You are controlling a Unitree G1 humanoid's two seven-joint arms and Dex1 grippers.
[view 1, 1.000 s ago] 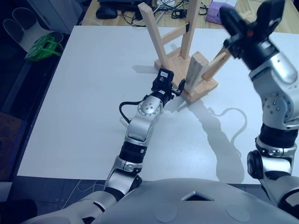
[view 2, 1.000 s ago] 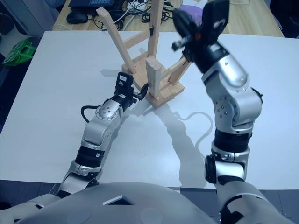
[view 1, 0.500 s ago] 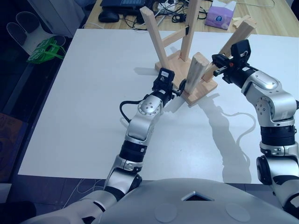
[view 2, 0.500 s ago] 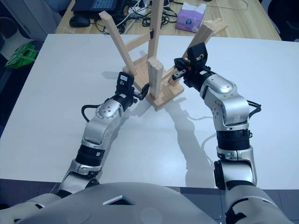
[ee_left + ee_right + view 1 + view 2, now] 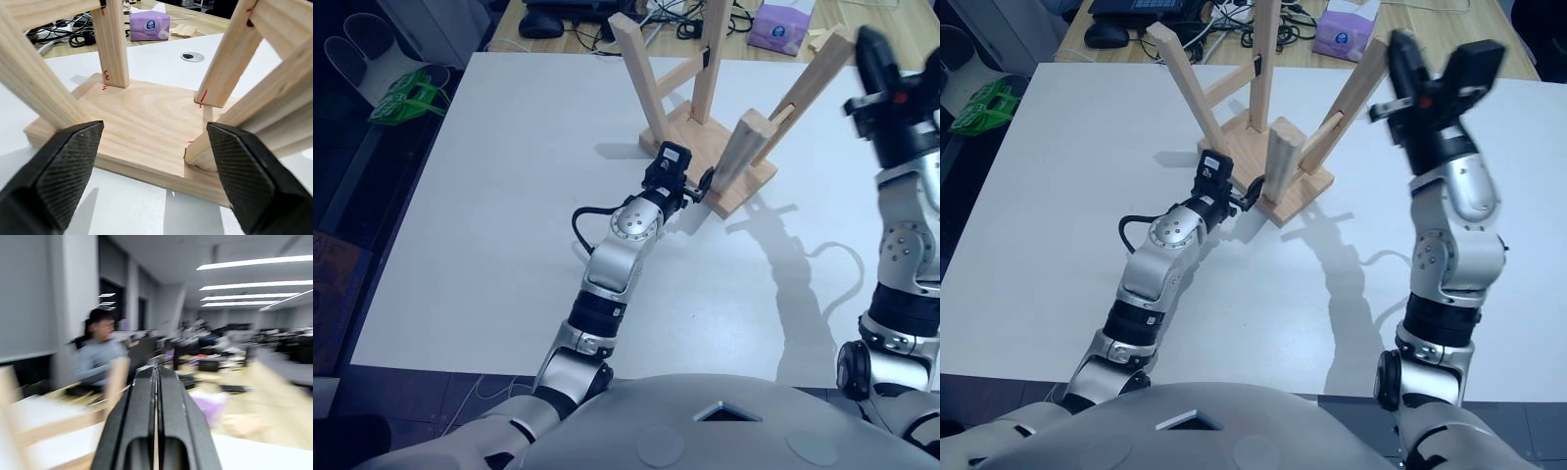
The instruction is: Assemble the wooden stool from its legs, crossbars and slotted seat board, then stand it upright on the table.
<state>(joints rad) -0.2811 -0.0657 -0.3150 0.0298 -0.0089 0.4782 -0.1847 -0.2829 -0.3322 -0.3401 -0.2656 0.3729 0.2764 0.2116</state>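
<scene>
The wooden stool lies upside down on the white table, its seat board [image 5: 690, 132] flat on the surface and its legs [image 5: 635, 70] sticking up. Crossbars [image 5: 677, 72] join the legs. My left gripper [image 5: 698, 186] is open at the board's near corner, beside the nearest leg [image 5: 747, 147]. In the left wrist view its fingers [image 5: 55, 172] straddle the board's edge [image 5: 146, 169]. My right gripper [image 5: 157, 369] is shut on nothing, held high to the right of the stool [image 5: 1435, 83], clear of the leaning right leg [image 5: 1356, 83].
A purple tissue box [image 5: 781, 24], cables and a mouse lie on the wooden desk behind the table. A green object [image 5: 403, 101] sits on the floor to the left. Bare white tabletop [image 5: 509, 225] spreads left of and in front of the stool.
Half a second ago my right gripper was down at the stool's right leg; it has since swung up and away to the right. The stool and left gripper have shifted slightly right.
</scene>
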